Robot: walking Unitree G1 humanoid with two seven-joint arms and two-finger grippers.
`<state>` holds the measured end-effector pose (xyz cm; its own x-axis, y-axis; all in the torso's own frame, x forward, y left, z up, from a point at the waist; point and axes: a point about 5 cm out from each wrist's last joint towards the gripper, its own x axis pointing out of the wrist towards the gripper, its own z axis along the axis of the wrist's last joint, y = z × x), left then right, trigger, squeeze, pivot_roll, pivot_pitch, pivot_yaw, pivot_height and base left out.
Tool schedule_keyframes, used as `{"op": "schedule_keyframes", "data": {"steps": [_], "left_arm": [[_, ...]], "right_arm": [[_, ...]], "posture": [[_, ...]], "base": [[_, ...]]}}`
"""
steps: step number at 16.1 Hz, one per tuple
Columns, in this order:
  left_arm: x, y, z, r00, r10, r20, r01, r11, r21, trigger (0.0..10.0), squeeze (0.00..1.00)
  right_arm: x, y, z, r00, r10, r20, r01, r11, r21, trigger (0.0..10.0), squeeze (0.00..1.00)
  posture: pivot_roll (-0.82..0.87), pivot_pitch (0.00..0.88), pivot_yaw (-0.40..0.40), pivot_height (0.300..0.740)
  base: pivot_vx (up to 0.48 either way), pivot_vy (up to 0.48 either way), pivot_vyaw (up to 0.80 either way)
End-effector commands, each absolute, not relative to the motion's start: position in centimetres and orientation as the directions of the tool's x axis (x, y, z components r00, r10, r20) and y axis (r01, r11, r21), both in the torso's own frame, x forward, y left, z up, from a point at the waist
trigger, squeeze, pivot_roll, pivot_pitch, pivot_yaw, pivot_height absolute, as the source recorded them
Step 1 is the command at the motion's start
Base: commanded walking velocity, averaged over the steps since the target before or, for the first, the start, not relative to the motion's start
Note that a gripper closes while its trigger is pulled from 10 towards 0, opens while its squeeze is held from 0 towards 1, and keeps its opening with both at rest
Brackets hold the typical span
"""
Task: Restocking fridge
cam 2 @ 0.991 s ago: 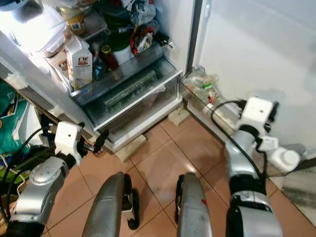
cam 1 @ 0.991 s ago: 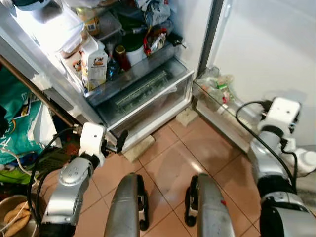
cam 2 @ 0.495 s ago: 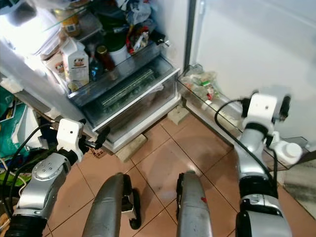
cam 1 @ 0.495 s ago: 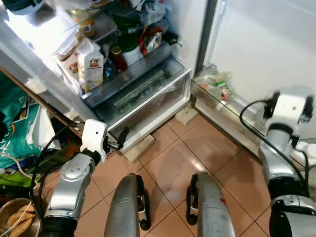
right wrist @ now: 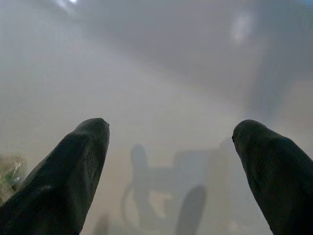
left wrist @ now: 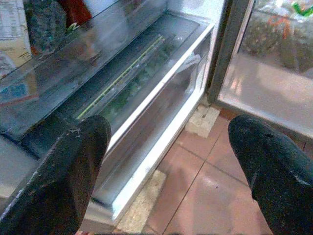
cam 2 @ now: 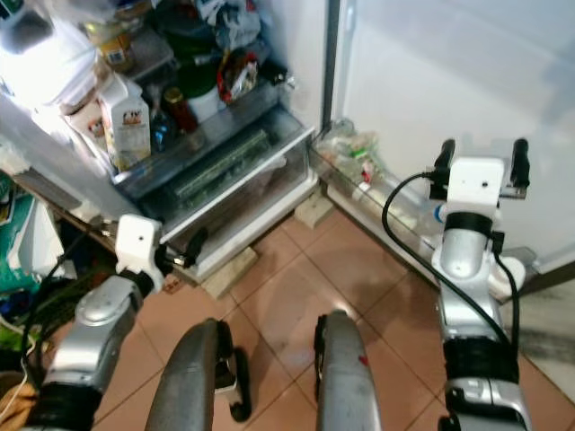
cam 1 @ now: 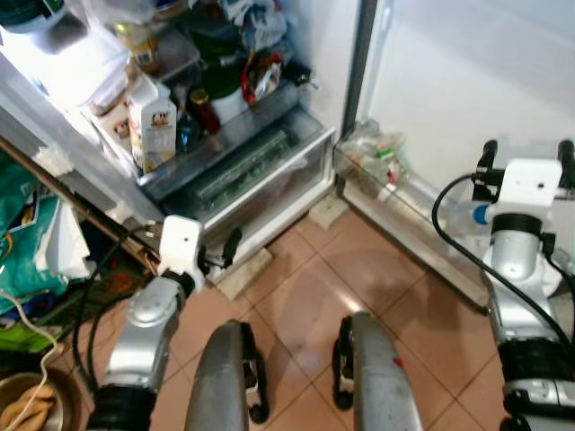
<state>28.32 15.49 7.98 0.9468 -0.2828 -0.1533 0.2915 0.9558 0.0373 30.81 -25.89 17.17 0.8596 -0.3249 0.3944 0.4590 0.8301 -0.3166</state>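
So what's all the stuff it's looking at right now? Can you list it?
White milk carton with cow picture: one, on the fridge shelf, left.
Dark red jar with gold lid: one, right of the carton.
Clear plastic crisper drawer: one, below the shelf, holding greens.
White fridge door: one, swung open on the right.
Clear door bin: one, low on the door, holding packets.
Terracotta floor tiles: in front of the fridge.
Left gripper: open, facing the drawer.
Right gripper: open, raised toward the door.

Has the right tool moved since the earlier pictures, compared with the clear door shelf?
Yes. The right tool has risen toward the white fridge door, but is still beside the clear plastic door shelf.
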Motion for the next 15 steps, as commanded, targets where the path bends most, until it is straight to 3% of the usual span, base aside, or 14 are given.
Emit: {"op": "schedule_keyframes", "data": {"steps": [1, 3, 7, 11, 12, 13, 15], "left_arm": [[28.1, 15.6, 7.4, 0.947, -0.271, -0.172, 0.283, 0.958, 0.051, 10.0, 0.00], [28.3, 15.2, 7.3, 0.954, -0.258, -0.154, 0.266, 0.963, 0.036, 10.0, 0.00], [28.1, 15.2, 6.8, 0.962, -0.227, -0.153, 0.233, 0.972, 0.022, 10.0, 0.00], [28.1, 15.2, 6.7, 0.962, -0.227, -0.153, 0.233, 0.972, 0.022, 10.0, 0.00], [28.5, 15.2, 7.2, 0.965, -0.223, -0.139, 0.229, 0.973, 0.029, 10.0, 0.00], [28.7, 15.4, 7.2, 0.966, -0.218, -0.135, 0.225, 0.974, 0.037, 10.0, 0.00], [28.6, 15.5, 7.1, 0.964, -0.224, -0.143, 0.233, 0.971, 0.048, 10.0, 0.00]], "right_arm": [[30.5, -25.7, 17.4, 0.868, -0.304, 0.393, 0.442, 0.834, -0.330, 10.0, 1.00], [30.3, -25.3, 18.4, 0.879, -0.255, 0.402, 0.405, 0.844, -0.350, 10.0, 1.00], [29.6, -21.2, 18.8, 0.906, -0.091, 0.414, 0.247, 0.907, -0.341, 10.0, 1.00], [29.5, -20.9, 18.8, 0.908, -0.081, 0.411, 0.235, 0.911, -0.339, 10.0, 1.00], [28.4, -17.1, 16.5, 0.947, 0.058, 0.316, 0.049, 0.946, -0.322, 10.0, 0.00], [27.7, -15.4, 15.7, 0.952, 0.129, 0.279, -0.039, 0.952, -0.305, 10.0, 0.00], [28.4, -15.7, 15.9, 0.954, 0.126, 0.271, -0.038, 0.950, -0.309, 10.0, 0.00]], "posture": [[0.00, 0.139, 0.051, 0.651], [-0.01, 0.125, 0.030, 0.651], [-0.02, 0.104, 0.011, 0.651], [-0.02, 0.102, 0.010, 0.651], [-0.02, 0.100, 0.017, 0.655], [-0.01, 0.102, 0.020, 0.664], [-0.02, 0.103, 0.026, 0.689]], "base": [[0.000, 0.000, 0.00], [0.000, 0.000, 0.00], [0.000, 0.000, 0.00], [0.000, 0.000, 0.00], [0.000, 0.000, 0.00], [0.000, 0.000, 0.00], [0.000, 0.000, 0.00]]}}
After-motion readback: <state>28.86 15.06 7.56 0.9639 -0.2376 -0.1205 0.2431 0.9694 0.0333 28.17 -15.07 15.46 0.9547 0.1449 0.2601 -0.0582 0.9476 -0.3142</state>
